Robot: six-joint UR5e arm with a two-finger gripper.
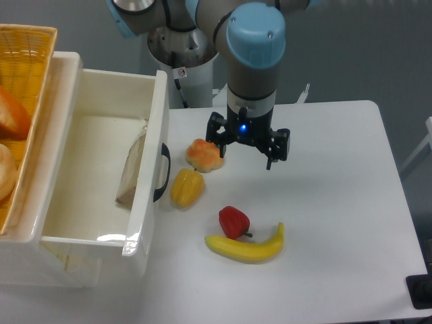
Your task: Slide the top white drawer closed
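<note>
The top white drawer [150,135] stands pulled out toward the right, its glossy inside showing. A curved black handle [162,173] sits on its front panel, and a pale plastic bag [129,170] leans against the inside of that front. My gripper [244,150] hangs over the table to the right of the drawer front, roughly a hand's width from the handle. Its two black fingers [216,132] are spread wide with nothing between them, so it is open. It touches neither drawer nor handle.
An orange-brown bread roll lies well below my left finger. A yellow pepper [187,187] rests close to the drawer front. A red fruit [233,221] and a banana [247,246] lie nearer the front. A yellow wicker basket [27,74] sits at top left.
</note>
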